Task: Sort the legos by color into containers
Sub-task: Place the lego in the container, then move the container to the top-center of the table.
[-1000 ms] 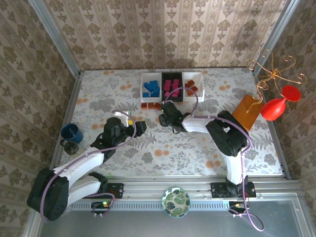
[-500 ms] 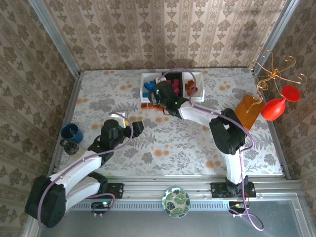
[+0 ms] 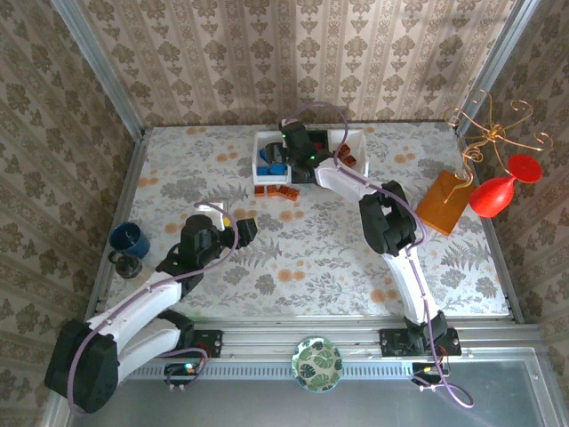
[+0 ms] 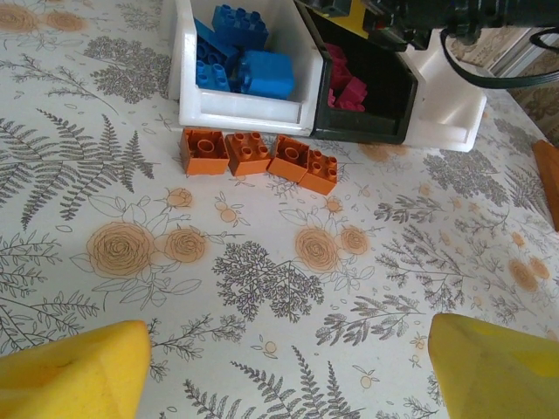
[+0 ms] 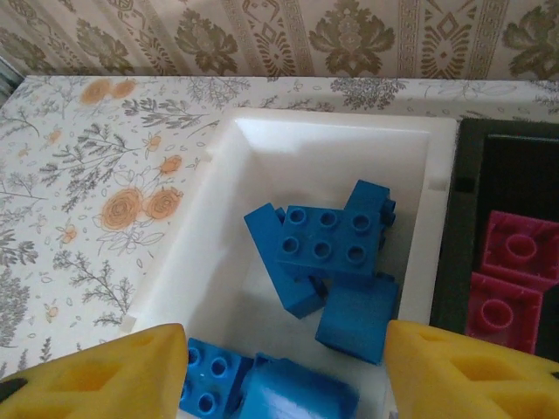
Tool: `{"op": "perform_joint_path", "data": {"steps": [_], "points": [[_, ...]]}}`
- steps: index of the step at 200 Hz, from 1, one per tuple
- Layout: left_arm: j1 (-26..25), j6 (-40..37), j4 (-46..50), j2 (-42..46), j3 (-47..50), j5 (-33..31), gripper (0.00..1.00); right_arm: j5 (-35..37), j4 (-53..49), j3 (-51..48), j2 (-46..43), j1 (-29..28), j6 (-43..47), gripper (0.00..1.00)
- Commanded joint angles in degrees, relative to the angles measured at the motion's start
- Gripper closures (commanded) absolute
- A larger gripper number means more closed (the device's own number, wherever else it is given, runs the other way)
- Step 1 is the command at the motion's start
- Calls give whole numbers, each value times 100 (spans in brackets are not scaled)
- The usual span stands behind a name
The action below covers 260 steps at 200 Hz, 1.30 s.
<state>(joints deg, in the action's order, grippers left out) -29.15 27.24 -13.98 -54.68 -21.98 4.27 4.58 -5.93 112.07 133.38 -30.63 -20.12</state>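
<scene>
Left arm: base at the near-left edge, links slanting low over the floral-print desk (image 3: pixel 311 267). The left pincer (image 3: pixel 246 230) is aimed at the far row of trays. Its yellow fingers (image 4: pixel 70 371) stand wide apart, released, nothing between them. The lower edge of the wrist view cuts them off.

Beyond it, well apart: four brown-orange lego bricks (image 4: pixel 249 154) of plastic in a row on the desk, two studs up and two upside down, side by side. They sit just in front of the trays.

Tray row:
- The left white shallow rectangular tray (image 4: pixel 240 113) holds blue lego bricks (image 5: pixel 327 240), heaped, some tilted.
- The black tray (image 4: pixel 362 133) stands against it on the right and holds magenta-pink lego bricks (image 5: pixel 515 262).
- The right white tray (image 4: pixel 450 105) has its inside hidden by the right arm in the left wrist view. From above, a few further orange bricks (image 3: pixel 348 160) show in it, partly covered.

Right arm: base at the near-right edge, forearm stretched far and leftward across the desk to the tray row. The right pincer (image 5: pixel 284 349) hangs over the left white tray, looking down, fingers spread wide, released, empty. The blue bricks lie below, between the fingers. Finger bases cut off; contact with any brick cannot be told.
</scene>
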Motion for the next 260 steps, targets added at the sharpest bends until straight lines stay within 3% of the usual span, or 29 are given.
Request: {"op": "perform_joint_path", "data": {"steps": [1, 56, 81, 106, 128, 182, 231, 260], "points": [[25, -49, 106, -173, -307, 14, 16, -344, 103, -524, -956, -29, 114, 32], [86, -238, -177, -1908, -1213, -286, 20, -102, 1710, -4405, -3160, -39, -125, 22], [510, -146, -207, -2996, -1964, 78, 31, 221, 1565, -5106, -3525, 148, -140, 20], [745, -142, -242, -3826, -2563, 220, 40, -78, 1495, -5420, -3532, 527, -368, 26], [843, -192, -38, -4449, -3109, 274, 48, -214, 1546, -5430, -3307, 661, -403, 33], [1098, -196, 96, -5288, -3899, 464, 55, -622, 1477, -4521, -2278, 985, -458, 45], [1312, -186, 80, -5710, -4264, 700, 52, -748, 1019, -3460, -1670, 1079, -237, 47], [1368, -219, 90, -5791, -4407, 821, 49, -816, 1140, -3634, -1846, 1060, -178, 45]]}}
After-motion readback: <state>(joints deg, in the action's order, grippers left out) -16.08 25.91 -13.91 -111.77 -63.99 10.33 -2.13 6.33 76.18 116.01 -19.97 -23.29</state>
